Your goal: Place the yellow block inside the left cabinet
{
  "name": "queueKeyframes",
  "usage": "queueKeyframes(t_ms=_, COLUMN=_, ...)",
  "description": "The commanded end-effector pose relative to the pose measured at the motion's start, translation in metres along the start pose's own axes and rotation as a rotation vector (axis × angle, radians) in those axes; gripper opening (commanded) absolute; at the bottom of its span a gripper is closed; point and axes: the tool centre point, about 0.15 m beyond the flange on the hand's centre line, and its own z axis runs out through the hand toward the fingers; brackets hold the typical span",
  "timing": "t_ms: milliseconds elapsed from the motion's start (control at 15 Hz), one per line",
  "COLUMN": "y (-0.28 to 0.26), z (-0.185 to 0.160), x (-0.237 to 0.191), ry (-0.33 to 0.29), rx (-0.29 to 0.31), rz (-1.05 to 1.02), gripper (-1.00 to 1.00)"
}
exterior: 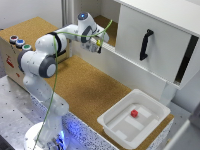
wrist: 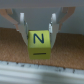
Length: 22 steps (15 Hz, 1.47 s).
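Two tool point(wrist: 39, 31) fingers around yellow block point(wrist: 39, 44)

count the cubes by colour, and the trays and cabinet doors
yellow cube: 1, held in the tool
red cube: 1, in the tray
tray: 1
door: 1
total: 4

Arm stretched forward, gripper point(wrist: 39, 31) jaws clamped on yellow block point(wrist: 39, 45)
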Motion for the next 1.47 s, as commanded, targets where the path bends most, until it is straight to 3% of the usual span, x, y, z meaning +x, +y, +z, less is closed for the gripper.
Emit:
queueKeyframes(t_ms=0, y=-0.005, z=0.072, x=0.077, ry=-0.148, rx=-0.054, rz=0.034, gripper=-1.0)
queueKeyframes(t_ms=133, y=-0.008, z=0.086, x=0.078, ry=-0.164, rx=-0.05, rz=0.074, gripper=-1.0)
queueKeyframes(t_ms=200, y=-0.009, z=0.084, x=0.076, ry=-0.154, rx=-0.045, rz=0.088, gripper=1.0)
queueKeyframes(t_ms=333, y=-0.018, z=0.066, x=0.072, ry=-0.116, rx=-0.056, rz=0.072, gripper=1.0)
queueKeyframes(t_ms=600, y=-0.044, z=-0.002, x=0.041, ry=-0.026, rx=-0.096, rz=0.037, gripper=1.0)
queueKeyframes(t_ms=800, y=-0.054, z=-0.027, x=-0.008, ry=-0.041, rx=-0.046, rz=0.08, gripper=1.0)
queueKeyframes(t_ms=1000, y=-0.059, z=-0.037, x=-0.048, ry=-0.061, rx=-0.07, rz=0.107, gripper=1.0)
queueKeyframes(t_ms=1133, y=-0.06, z=-0.045, x=-0.075, ry=-0.071, rx=-0.052, rz=0.161, gripper=1.0)
queueKeyframes(t_ms=1400, y=-0.065, z=-0.038, x=-0.118, ry=-0.157, rx=-0.025, rz=0.189, gripper=1.0)
